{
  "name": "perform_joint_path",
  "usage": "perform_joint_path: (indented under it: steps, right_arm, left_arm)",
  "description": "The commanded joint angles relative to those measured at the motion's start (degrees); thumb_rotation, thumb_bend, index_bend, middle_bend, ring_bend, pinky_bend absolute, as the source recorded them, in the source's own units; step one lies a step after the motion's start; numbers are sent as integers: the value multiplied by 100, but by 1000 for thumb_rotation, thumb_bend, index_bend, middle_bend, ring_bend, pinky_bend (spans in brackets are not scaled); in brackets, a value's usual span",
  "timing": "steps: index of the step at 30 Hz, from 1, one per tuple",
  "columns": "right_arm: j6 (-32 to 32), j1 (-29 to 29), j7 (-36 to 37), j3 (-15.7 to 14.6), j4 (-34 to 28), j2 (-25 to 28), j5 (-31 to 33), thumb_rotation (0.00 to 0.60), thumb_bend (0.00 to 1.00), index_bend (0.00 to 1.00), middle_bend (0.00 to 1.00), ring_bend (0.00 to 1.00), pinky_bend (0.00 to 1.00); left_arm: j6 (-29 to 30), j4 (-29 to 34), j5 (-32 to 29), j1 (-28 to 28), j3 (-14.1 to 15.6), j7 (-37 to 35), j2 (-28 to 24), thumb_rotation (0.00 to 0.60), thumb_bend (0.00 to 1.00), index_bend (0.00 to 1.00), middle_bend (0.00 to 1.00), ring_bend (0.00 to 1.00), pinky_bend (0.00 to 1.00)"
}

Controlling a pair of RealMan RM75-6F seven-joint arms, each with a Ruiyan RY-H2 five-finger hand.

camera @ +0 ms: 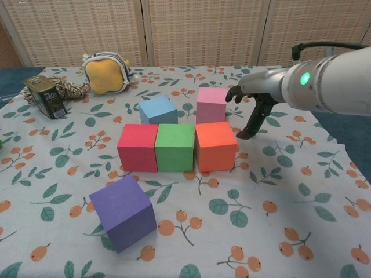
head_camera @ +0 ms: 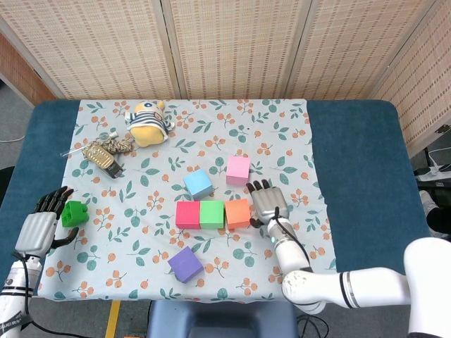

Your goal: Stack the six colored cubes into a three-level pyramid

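Observation:
Red (camera: 138, 147), green (camera: 174, 147) and orange (camera: 215, 146) cubes stand in a tight row on the floral cloth. Behind the row sit a blue cube (camera: 157, 110) and a pink cube (camera: 211, 105). A purple cube (camera: 123, 212) lies alone in front, turned at an angle. My right hand (camera: 252, 110) hangs just right of the orange cube, its fingers pointing forward and left and holding nothing, with a small gap to the cube. In the head view the right hand (head_camera: 266, 202) is beside the orange cube (head_camera: 237, 213). My left hand (head_camera: 41, 222) hovers open at the table's left edge.
A small green toy block (head_camera: 70, 213) lies against my left hand's fingers. A yellow plush toy (head_camera: 148, 123) and a tin can with rope (head_camera: 104, 156) occupy the back left. Blue table (head_camera: 359, 162) borders the cloth on both sides.

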State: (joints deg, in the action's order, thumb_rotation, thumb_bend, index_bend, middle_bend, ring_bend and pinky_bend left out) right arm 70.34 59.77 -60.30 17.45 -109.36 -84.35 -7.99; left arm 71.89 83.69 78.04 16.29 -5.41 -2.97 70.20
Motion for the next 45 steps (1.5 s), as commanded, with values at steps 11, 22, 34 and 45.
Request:
perform_joint_path:
  steps: [11,22,34,45]
  right_arm:
    - [-1036,-594,591,-1388,-653,1153,-1435,489,436,162,41,0,165]
    - [-1273,-375,866,-1603,-447,926,-1350,473,436,160,31,0,153]
    - [-1324,-127,1081,-1702,-401,783,-1188,476,436,109,10,0,149]
    - [-1323,49,1213,-1780,-402,713,-1130,492,436,110,10,0,149]
  left_arm:
    - [-49,2,-50,31,-3,165,67,600,351,0,0,0,95]
    - [-31,2,-65,14,-10,137,42,600,351,0,0,0,95]
    - [-36,3,-56,12,-4,128,24,600,351,0,0,0,94]
    - [-16,19,-67,1,-12,135,18,600,351,0,0,0,94]
